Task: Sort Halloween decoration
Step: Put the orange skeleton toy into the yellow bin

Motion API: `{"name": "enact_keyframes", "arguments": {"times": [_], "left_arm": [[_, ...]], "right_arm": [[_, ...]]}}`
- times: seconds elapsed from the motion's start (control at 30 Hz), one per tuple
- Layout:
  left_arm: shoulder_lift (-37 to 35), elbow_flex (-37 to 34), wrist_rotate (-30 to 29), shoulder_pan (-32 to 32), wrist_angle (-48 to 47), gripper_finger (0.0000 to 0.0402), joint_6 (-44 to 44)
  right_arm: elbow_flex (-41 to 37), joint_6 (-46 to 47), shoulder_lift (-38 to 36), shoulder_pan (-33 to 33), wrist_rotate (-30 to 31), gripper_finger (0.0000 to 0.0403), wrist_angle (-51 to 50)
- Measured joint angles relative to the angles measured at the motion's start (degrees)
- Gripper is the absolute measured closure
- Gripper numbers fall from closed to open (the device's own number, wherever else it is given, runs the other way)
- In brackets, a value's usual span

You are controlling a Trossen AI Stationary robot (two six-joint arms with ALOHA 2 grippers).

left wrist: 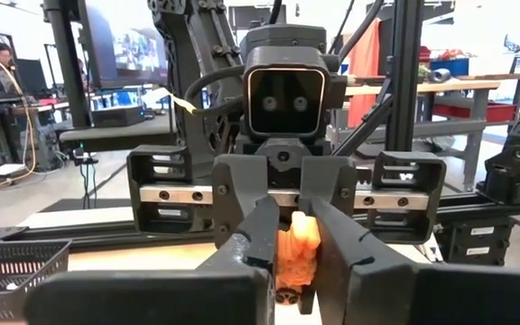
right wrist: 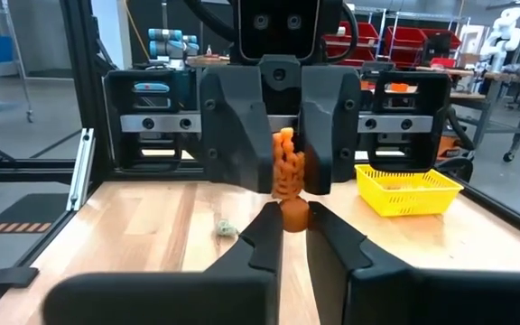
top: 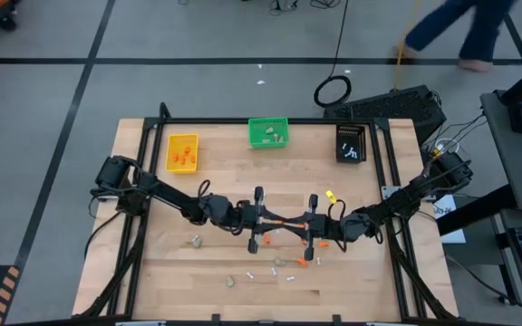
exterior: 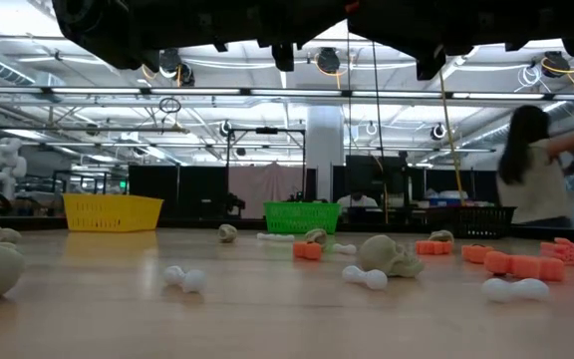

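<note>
Progress: partly sorted, pieces already in yellow bin (top: 182, 152) and green bin (top: 268, 133) | left end effector (top: 263, 220) and right end effector (top: 308, 224) both clenched on one orange piece (top: 285, 219) below the green bin | many pieces left on desk (top: 152, 263)

No legible text, labels, brands, numbers or signs in any view. Bins, arms and worktop carry no readable markings.
</note>
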Motion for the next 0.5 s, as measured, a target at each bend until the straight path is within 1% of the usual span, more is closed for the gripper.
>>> {"name": "enact_keyframes", "arguments": {"times": [0.1,0.2,0.37,0.47,0.5], "left_arm": [[0.00,0.00,0.04,0.02,-0.38,0.0362,-0.14],[0.00,0.00,0.42,-0.02,-0.47,0.0360,-0.17],[-0.83,-0.24,0.48,0.00,-0.77,0.0359,-0.28],[-1.88,-0.28,0.32,0.25,-2.49,0.0359,-0.59],[-2.07,-0.26,-0.63,0.37,-2.68,0.0359,-0.84]], "right_arm": [[0.00,1.60,0.00,0.00,0.06,0.0359,-0.70],[0.01,3.12,-0.02,-0.02,0.34,0.0318,-1.56],[0.01,4.49,-0.02,-0.12,0.92,0.0248,-6.95],[0.01,4.49,-0.02,-0.15,0.92,0.0218,-9.92],[0.01,4.47,-0.02,-0.15,0.90,0.0212,-10.93]]}}
